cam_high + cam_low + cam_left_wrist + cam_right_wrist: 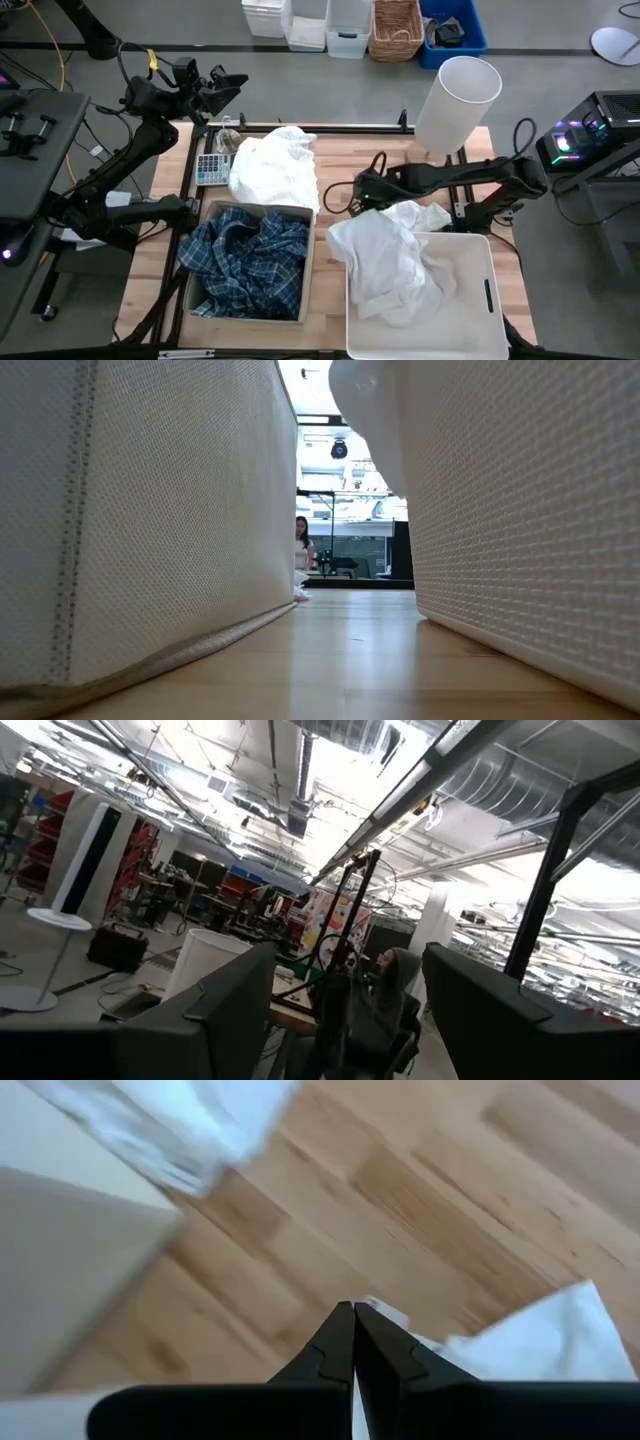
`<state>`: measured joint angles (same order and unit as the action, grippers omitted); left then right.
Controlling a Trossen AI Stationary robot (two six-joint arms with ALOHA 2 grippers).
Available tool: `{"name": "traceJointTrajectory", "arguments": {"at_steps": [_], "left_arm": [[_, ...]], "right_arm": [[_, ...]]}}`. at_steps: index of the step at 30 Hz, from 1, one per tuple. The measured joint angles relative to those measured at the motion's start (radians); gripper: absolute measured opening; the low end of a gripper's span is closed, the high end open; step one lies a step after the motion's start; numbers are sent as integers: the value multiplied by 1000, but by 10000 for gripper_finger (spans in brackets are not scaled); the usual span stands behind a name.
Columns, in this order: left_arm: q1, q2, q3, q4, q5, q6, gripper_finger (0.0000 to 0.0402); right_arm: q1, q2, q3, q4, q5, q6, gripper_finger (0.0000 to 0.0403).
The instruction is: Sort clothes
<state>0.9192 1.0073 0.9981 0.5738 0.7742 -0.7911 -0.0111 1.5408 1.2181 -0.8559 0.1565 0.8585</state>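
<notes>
A blue-and-white plaid shirt (245, 262) lies in the fabric box (300, 215) at the near left. A heap of white garments (272, 165) lies on the table beyond the box. More white garments (395, 255) lie in the left part of the white bin (480, 300); they drape over its far left corner onto the table. My right gripper (363, 188) is shut, low over the table at the far edge of those garments. In the right wrist view (352, 1308) a white cloth corner (385, 1312) shows right at its tips. My left gripper (222, 88) is open and empty, raised at the far left corner. My right gripper points down at the table with its fingers shut. A bit of white cloth (385, 1312) shows beside the fingertips. I cannot tell whether the fingers touch it.
A white cylindrical lampshade (455, 95) stands at the far right of the table, beside my right arm. A calculator (212, 168) lies at the far left. The low view looks down the gap between the box wall (150, 510) and the bin wall (520, 510). A person (302, 545) sits in the room beyond.
</notes>
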Motion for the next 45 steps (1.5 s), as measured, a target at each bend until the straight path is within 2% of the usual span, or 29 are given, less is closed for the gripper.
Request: {"name": "traceJointTrajectory", "arguments": {"at_steps": [9,14,22,29,33,37,41,45], "left_arm": [[0,0,0,0,0,10,245],[0,0,0,0,0,16,245],[0,0,0,0,0,17,245],[0,0,0,0,-1,18,245],[0,0,0,0,-3,18,245],[0,0,0,0,-3,17,245],[0,0,0,-1,-4,12,245],[0,0,0,-3,-4,8,245]], "right_arm": [[106,-33,223,-43,-22,-10,0],[232,-32,244,-86,-56,63,0],[461,-32,261,-87,72,242,0],[591,-24,275,-36,124,330,0],[630,33,265,-100,93,388,0],[621,112,230,-102,60,448,0],[618,185,184,-63,30,529,0],[627,244,132,40,-79,568,0]]}}
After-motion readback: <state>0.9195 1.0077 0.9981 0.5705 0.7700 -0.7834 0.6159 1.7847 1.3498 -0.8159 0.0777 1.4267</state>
